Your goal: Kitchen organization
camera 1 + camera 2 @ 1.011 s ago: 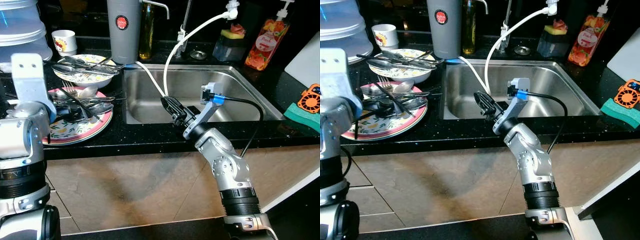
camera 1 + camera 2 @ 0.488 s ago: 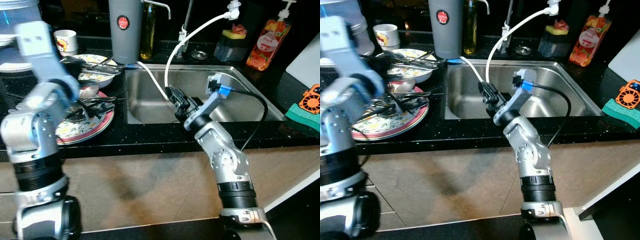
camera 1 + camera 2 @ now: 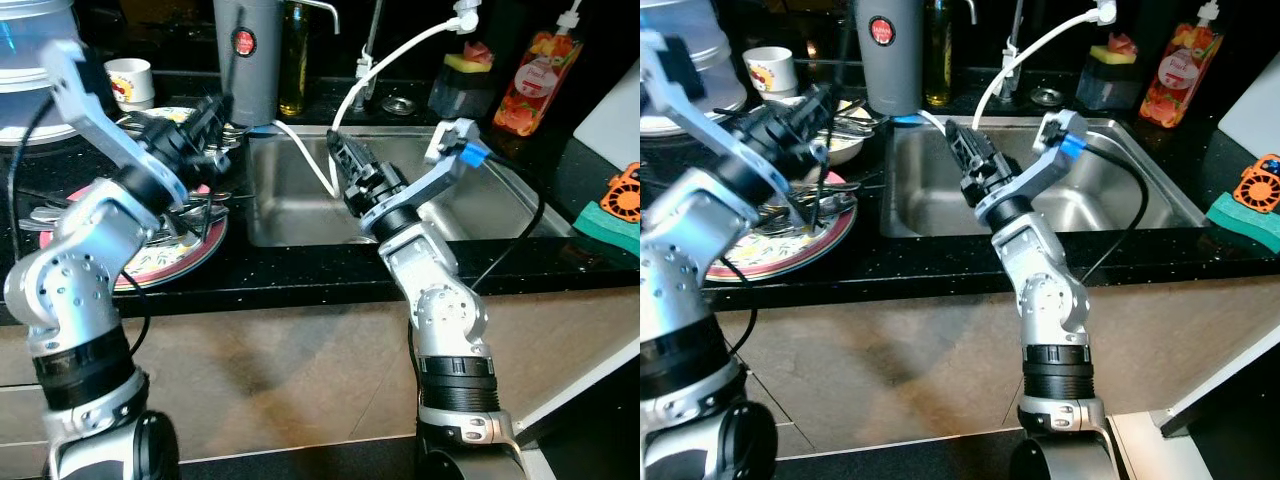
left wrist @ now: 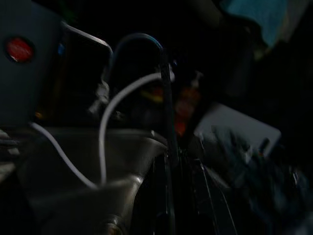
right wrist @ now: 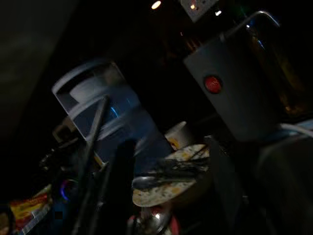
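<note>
A floral plate with a pink rim [image 3: 196, 248] lies on the black counter left of the sink, piled with forks and spoons. Behind it a patterned bowl [image 3: 150, 116] holds more cutlery. My left gripper [image 3: 208, 116] hovers over these dishes, shut on a thin dark utensil [image 3: 839, 55] that stands nearly upright; the utensil [image 4: 167, 122] runs between the fingers in the left wrist view. My right gripper [image 3: 345, 160] is raised over the front left of the steel sink [image 3: 300, 205], open and holding nothing.
A white hose [image 3: 350, 95] loops from the tap into the sink. A grey canister [image 3: 245, 50], a small cup [image 3: 128, 80] and stacked tubs stand at the back. A red soap bottle [image 3: 525, 85], a green sponge [image 3: 605, 218] and a white board sit to the right.
My left arm swung up and rightward over the dishes and now has the thin utensil lifted. My right gripper rose from the sink's front edge and tilted upward.
</note>
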Controlling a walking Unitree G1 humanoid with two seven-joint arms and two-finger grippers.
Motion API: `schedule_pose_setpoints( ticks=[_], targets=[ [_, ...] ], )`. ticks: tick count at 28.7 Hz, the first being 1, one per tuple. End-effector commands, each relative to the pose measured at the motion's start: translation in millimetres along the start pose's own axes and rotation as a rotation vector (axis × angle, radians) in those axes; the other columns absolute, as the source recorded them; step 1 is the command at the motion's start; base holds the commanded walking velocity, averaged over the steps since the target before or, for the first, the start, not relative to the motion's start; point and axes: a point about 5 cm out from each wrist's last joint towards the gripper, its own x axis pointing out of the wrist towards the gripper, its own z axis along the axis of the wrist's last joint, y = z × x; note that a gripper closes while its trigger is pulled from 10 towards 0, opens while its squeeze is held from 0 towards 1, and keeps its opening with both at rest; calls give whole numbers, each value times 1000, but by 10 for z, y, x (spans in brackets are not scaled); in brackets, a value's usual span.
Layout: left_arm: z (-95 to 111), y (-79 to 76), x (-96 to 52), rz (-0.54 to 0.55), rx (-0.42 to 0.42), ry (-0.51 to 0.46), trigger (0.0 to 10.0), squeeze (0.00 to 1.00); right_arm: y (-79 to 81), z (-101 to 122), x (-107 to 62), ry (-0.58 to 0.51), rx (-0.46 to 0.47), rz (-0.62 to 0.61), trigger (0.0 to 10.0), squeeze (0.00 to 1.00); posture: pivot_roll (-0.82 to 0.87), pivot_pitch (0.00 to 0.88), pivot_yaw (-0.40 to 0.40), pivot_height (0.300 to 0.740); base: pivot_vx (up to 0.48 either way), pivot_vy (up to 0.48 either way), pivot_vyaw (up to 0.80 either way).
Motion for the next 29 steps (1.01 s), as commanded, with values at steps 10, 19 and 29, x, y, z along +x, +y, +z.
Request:
schedule_pose_setpoints(
  ticks=[10,19,29],
  targets=[
    [-119,-145,-124,-145,6,132,0,0,236,115,119,37,53,121,10000,0,38,123,-42,740,0,0,0],
    [-153,-198,-115,-176,-4,156,0,0,300,-20,88,156,2,163,10000,0,37,110,-38,740,0,0,0],
    [-160,-209,-118,-190,5,161,0,0,286,-88,50,215,18,155,6784,0,37,101,-36,740,0,0,0]
  ],
)
